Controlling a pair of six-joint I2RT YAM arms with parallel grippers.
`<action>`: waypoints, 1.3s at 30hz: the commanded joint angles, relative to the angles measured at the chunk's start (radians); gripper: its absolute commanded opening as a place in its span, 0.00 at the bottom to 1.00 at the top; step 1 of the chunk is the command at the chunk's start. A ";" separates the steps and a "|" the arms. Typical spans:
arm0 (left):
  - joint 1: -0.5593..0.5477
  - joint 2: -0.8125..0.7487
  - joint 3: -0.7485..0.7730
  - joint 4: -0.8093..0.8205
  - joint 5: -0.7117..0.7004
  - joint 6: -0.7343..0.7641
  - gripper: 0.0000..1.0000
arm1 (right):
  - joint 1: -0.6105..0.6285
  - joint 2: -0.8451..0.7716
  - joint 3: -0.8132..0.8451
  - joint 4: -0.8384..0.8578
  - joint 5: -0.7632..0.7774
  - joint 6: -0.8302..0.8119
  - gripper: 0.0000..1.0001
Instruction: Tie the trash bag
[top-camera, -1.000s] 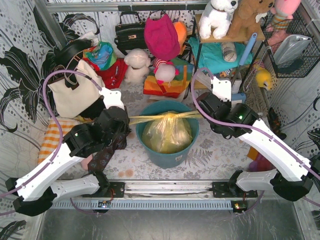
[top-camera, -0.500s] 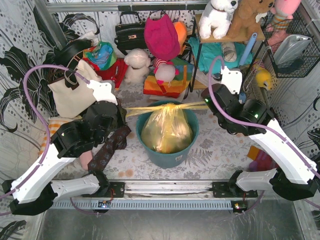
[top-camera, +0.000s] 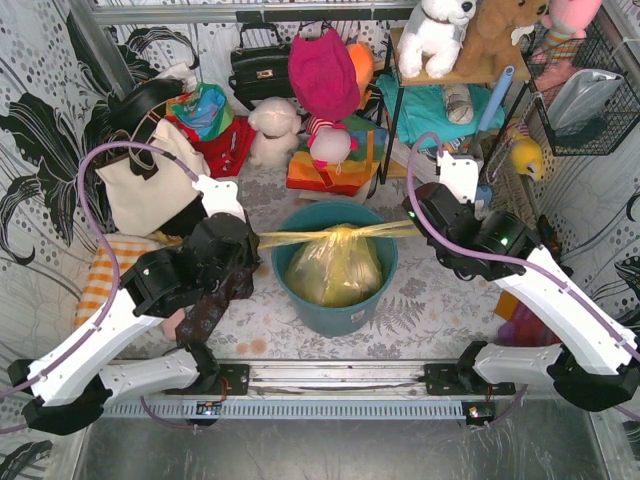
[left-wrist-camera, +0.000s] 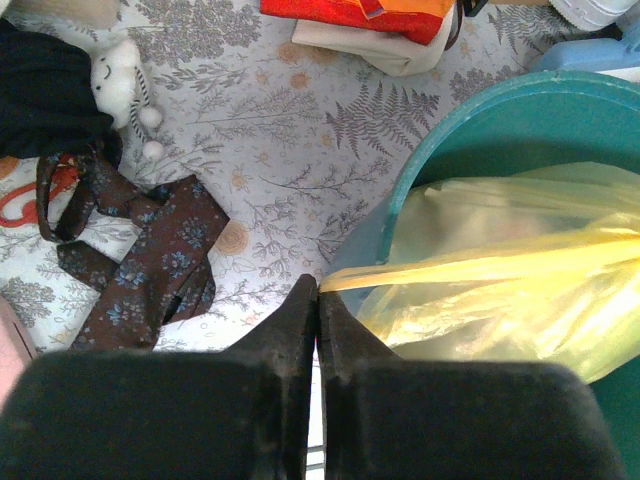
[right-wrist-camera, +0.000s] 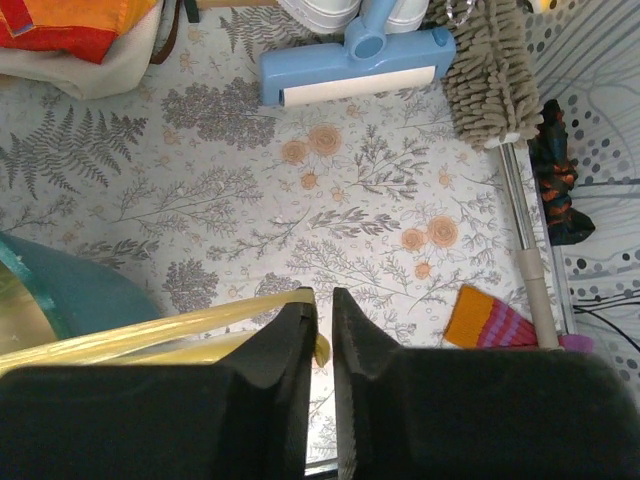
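Grippers clamped, left gripper (left-wrist-camera: 317, 290) on one tail and right gripper (right-wrist-camera: 320, 300) on the other, held the trash bag (top-camera: 335, 265) in the bin (top-camera: 340, 318) mid-table (top-camera: 430, 295), tails taut in one left-to-right line over the rim, knot midway between both arms.

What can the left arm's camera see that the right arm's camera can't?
Only the left wrist view shows the brown flowery cloth, a little white plush toy and the puffy main part of the trash bag. Only the right wrist view shows a grey shaggy mop head and an orange striped cloth. Both show the teal bin, a blue roller tool, the flowery table cover and their own pincer pinching a stretched yellow strip of the bag: left pincer, right pincer.
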 joint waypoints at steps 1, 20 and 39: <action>0.025 -0.035 0.025 -0.043 -0.079 0.016 0.23 | -0.029 -0.041 0.021 -0.060 0.049 -0.045 0.19; 0.027 -0.059 0.157 0.125 -0.197 0.137 0.64 | -0.029 -0.106 0.226 0.185 -0.159 -0.245 0.73; 0.565 0.077 -0.275 0.667 0.012 0.221 0.98 | -0.760 0.020 -0.163 0.675 -0.517 -0.400 0.97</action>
